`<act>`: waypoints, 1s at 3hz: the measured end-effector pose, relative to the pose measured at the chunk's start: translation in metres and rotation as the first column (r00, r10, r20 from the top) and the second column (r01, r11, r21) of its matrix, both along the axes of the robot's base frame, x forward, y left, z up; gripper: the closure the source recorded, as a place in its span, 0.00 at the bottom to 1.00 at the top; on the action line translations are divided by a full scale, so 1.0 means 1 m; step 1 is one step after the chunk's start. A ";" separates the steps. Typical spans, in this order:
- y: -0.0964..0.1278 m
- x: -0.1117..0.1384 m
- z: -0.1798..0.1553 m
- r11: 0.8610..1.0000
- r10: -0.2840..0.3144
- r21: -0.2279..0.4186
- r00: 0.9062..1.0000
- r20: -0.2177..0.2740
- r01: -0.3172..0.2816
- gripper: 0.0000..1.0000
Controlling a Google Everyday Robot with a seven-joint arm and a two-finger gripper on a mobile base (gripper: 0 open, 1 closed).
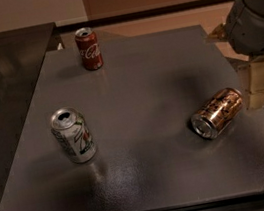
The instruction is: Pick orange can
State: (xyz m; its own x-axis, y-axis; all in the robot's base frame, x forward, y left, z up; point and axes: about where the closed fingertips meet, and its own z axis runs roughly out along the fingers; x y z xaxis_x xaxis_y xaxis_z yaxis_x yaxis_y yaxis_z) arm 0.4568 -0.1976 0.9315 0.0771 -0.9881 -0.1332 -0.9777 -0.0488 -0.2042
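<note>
At the right edge of the desk (149, 175), the orange can (217, 113) is lying unpicked. The hand (257, 83) is hovering just beside it; it is fully open.

- I saw the orange can (218, 112) lying on its side, shiny copper-orange with dark markings.
- Its silver end faced the front-left, and its body ran back toward the right.
- It rested on the dark table (143, 85), close to the right edge.
- The gripper (257, 90) hung just beside the can's far end; I could not tell whether they touched.
</note>
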 end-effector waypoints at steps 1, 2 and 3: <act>0.002 0.001 -0.025 0.994 0.100 -0.039 0.995 -0.027 -0.101 0.00; -0.001 -0.001 -0.048 0.985 0.155 -0.067 0.986 -0.054 -0.158 0.00; -0.004 -0.005 -0.065 0.978 0.183 -0.085 0.979 -0.084 -0.190 0.00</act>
